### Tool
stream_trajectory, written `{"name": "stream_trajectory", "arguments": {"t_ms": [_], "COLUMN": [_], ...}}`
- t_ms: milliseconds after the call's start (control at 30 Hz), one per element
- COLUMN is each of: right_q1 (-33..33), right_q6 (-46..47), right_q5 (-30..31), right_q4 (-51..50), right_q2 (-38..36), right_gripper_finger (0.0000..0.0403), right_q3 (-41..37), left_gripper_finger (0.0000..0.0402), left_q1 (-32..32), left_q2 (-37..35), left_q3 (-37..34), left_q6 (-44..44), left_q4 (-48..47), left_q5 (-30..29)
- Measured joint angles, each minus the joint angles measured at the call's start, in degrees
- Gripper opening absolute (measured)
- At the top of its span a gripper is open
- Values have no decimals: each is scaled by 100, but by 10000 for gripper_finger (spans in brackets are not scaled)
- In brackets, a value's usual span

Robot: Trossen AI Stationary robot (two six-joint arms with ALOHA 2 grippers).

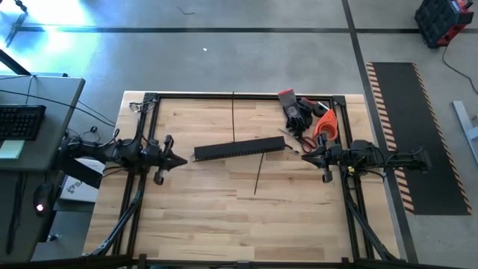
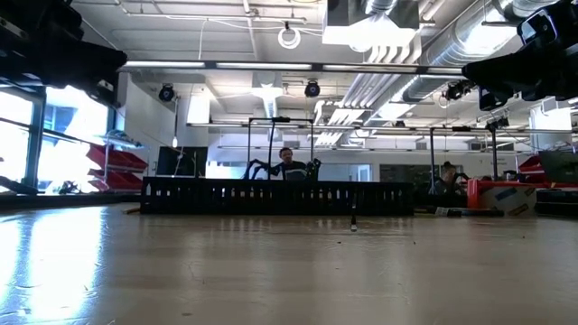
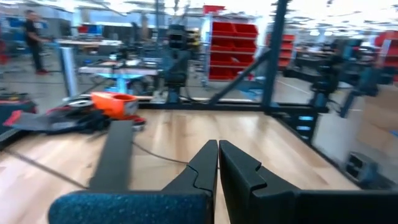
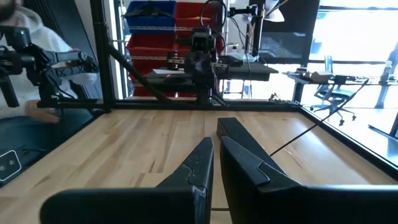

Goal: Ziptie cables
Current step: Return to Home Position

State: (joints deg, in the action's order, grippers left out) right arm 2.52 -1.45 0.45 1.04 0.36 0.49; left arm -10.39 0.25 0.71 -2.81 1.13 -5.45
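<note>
Arms level over the wood table (image 1: 202,217), workshop beyond.
Left gripper (image 1: 181,160) and right gripper (image 1: 304,155): fingers pinched together, empty, flanking the black duct (image 1: 239,149). Thin cables (image 1: 258,173) lie crosswise at the duct, on the boards. Red bin shelves (image 3: 230,46) behind; striped mat (image 1: 407,134) on grey floor.

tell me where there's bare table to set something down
Bare: the table strip between left hand and right hand, on the side of the black duct away from the gloves, save one thin cable. Crowded: the gloves' corner, with an orange tool.
</note>
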Motion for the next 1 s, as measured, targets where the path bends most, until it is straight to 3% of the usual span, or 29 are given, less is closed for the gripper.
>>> {"name": "stream_trajectory", "arguments": {"t_ms": [233,1000], "right_q1": [0,0], "right_q6": [0,0], "right_q5": [0,0], "right_q4": [0,0], "right_q2": [0,0], "right_gripper_finger": [16,16], "right_q3": [0,0], "left_gripper_finger": [0,0], "left_q1": [-448,-472], "left_q2": [23,37], "left_q3": [0,0], "left_q6": [-2,-2], "left_q4": [-2,-2], "left_q5": [-1,-13]}}
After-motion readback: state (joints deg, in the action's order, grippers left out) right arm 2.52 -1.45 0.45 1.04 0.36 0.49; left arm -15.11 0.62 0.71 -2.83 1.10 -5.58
